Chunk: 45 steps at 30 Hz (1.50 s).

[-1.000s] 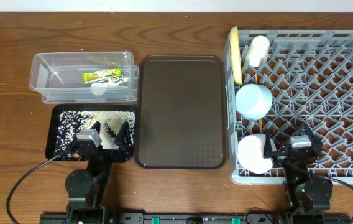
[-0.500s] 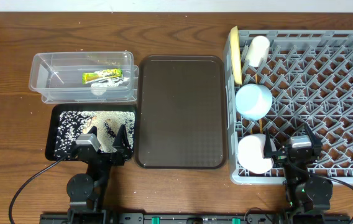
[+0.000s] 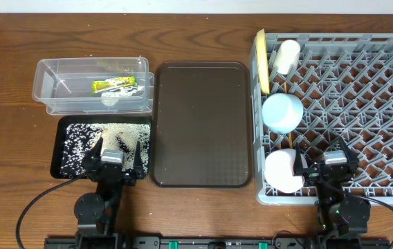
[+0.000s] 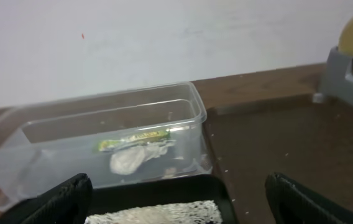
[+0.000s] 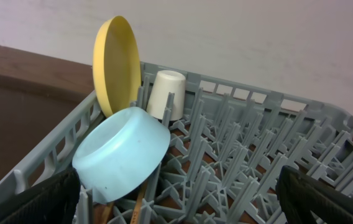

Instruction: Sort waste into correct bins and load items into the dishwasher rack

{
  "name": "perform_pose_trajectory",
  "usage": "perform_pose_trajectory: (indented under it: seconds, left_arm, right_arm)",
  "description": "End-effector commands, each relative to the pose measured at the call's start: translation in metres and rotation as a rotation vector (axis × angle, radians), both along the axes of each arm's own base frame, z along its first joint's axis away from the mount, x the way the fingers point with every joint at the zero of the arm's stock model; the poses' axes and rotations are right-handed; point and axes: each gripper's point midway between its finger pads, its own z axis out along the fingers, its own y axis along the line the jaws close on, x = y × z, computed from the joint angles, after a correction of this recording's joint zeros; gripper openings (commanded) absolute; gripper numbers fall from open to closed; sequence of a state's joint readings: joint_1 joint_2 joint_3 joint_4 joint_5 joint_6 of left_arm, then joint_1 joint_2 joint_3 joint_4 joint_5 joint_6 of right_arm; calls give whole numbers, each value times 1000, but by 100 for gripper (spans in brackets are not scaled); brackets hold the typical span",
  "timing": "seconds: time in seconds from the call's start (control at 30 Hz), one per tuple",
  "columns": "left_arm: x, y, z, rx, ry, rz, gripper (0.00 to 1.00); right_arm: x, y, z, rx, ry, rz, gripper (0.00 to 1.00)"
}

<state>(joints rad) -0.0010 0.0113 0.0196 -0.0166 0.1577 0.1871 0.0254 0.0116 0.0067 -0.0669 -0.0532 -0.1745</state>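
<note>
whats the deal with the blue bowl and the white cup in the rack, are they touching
Apart. The overhead view shows a strip of bare rack between the white cup and the blue bowl.

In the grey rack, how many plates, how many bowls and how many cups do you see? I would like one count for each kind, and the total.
Plates: 1, the yellow plate
Bowls: 2, the light blue bowl and the white bowl
Cups: 1, the small white cup
Total: 4 in the dishwasher rack
</note>
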Motion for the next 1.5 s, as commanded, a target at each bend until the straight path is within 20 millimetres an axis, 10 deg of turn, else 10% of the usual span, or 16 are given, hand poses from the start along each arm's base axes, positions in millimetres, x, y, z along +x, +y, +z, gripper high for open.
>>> perform_pose_trajectory:
  seconds: [0.0, 0.33, 0.67, 0.87, 1.47]
  left_arm:
    - [0, -1, -7, 72, 3, -17, 92]
    - [1, -1, 30, 74, -147, -8, 92]
    - [-1, -9, -6, 44, 3, -41, 92]
    - [0, 21, -10, -370, 37, 177, 92]
    - [-1, 21, -19, -374, 73, 183, 92]
  right_arm:
    - [0, -4, 0, -14, -2, -15, 99]
    - [0, -4, 0, -14, -2, -14, 99]
    - [0, -4, 0, -14, -2, -15, 99]
    - [0, -4, 0, -14, -2, -15, 99]
    - [0, -4, 0, -14, -2, -15, 99]
